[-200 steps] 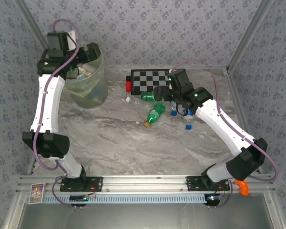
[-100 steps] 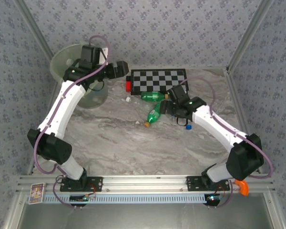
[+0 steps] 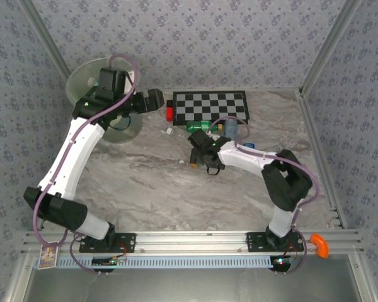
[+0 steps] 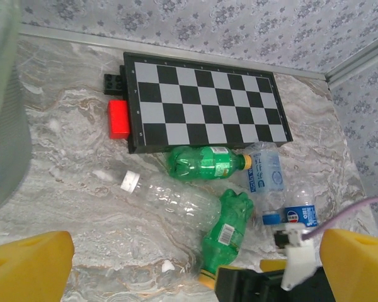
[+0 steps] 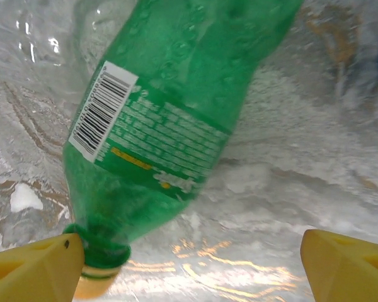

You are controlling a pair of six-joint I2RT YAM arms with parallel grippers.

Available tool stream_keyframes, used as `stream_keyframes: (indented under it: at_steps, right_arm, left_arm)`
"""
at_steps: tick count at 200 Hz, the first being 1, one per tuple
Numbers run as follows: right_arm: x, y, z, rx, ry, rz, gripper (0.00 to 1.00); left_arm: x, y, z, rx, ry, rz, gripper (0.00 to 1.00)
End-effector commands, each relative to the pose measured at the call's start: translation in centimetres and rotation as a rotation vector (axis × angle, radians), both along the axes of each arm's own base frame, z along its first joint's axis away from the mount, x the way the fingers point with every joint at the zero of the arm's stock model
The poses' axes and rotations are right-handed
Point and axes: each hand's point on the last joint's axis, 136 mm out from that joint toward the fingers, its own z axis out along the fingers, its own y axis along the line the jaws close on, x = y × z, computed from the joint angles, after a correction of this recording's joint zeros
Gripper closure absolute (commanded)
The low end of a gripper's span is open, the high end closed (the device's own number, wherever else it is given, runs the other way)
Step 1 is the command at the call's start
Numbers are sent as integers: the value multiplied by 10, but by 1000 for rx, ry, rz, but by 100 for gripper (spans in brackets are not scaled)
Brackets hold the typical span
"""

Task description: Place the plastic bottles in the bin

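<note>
Several plastic bottles lie in front of the checkerboard. One green bottle point(image 4: 205, 162) lies along the board's edge, with a clear white-capped bottle point(image 4: 170, 198) in front of it. A green bottle with an orange cap point(image 5: 170, 126) point(image 4: 227, 233) lies under my right gripper point(image 5: 189, 270) point(image 3: 205, 160). That gripper is open, and the bottle's neck sits just inside its left finger point(image 5: 31, 270). Two clear blue-labelled bottles point(image 4: 264, 170) point(image 4: 299, 217) lie to the right. The bin point(image 3: 75, 78) stands at the back left. My left gripper point(image 3: 156, 100) point(image 4: 189, 277) hangs open just right of the bin, holding nothing.
A black-and-white checkerboard point(image 3: 209, 105) lies at the back of the marble table, with red point(image 4: 118, 118) and black point(image 4: 112, 82) blocks at its left end. Small white scraps point(image 4: 168, 266) lie on the table. Patterned walls enclose the back and sides.
My left arm swung from over the bin to its right side. My right gripper moved left and toward me, down over the orange-capped green bottle, and its jaws narrowed slightly.
</note>
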Motion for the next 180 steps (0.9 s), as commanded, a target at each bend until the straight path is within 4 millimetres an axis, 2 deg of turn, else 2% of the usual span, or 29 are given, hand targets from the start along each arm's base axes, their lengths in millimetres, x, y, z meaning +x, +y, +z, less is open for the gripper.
stream_keyframes:
  at_steps: [1, 47, 82, 96, 131, 157, 161, 180]
  right_arm:
    - [9, 2, -1, -26, -8, -72, 11]
    - [4, -10, -11, -62, 19, -77, 17]
    - [5, -24, -9, -70, 13, -89, 22]
    - [8, -24, -7, -63, -4, -66, 24]
    - [15, -20, -11, -17, 12, -22, 37]
    - [22, -17, -10, 1, -7, 9, 42]
    - [15, -23, -20, -19, 16, 15, 42]
    - [17, -22, -22, -22, 8, 51, 42]
  left_arm:
    - [-14, 13, 5, 41, -5, 20, 0]
    - [-17, 16, 5, 42, -12, 32, 0]
    - [-15, 13, 5, 25, -15, 27, 0]
    - [-14, 13, 3, 29, -14, 27, 0]
    - [-12, 12, 6, 28, -30, 24, 0]
    - [-11, 12, 10, 25, -41, 22, 0]
    - [-11, 12, 11, 25, -43, 22, 0]
    - [-11, 12, 12, 26, -46, 22, 0]
